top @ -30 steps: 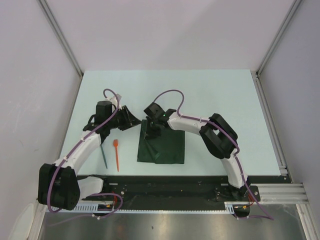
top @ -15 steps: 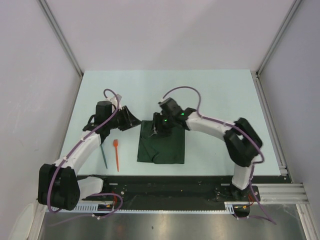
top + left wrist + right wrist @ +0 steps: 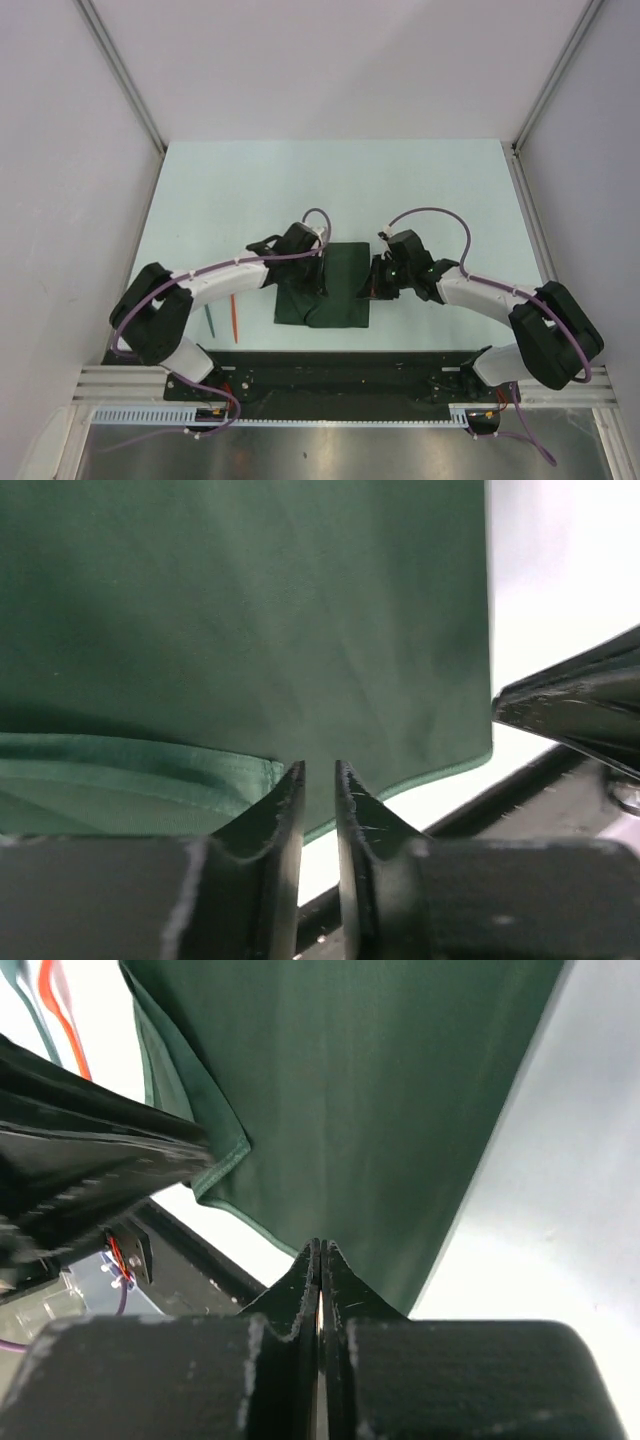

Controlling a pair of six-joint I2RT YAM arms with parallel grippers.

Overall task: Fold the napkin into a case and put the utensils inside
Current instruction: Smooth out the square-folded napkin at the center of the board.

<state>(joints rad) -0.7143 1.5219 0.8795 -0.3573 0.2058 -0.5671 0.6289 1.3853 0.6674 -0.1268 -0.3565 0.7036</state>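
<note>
The dark green napkin [image 3: 335,290] lies folded flat near the table's front edge and fills the left wrist view [image 3: 250,610] and the right wrist view [image 3: 360,1090]. My left gripper [image 3: 320,272] is over its left part; its jaws [image 3: 318,768] stand a narrow gap apart at the cloth's edge with nothing between them. My right gripper [image 3: 369,281] is at the napkin's right edge, its fingers [image 3: 320,1245] pressed together with the tips a little above the cloth. The orange utensil [image 3: 234,318] and the teal utensil [image 3: 210,320] lie left of the napkin, partly under my left arm.
A black rail [image 3: 330,365] runs along the table's front edge just below the napkin. Metal frame posts [image 3: 125,75] stand at the back corners. In the right wrist view, the left gripper's black body [image 3: 100,1160] is close on the left.
My left arm swung right from beside the utensils onto the napkin's left part. My right gripper moved from the napkin's top left corner to its right edge and shut.
</note>
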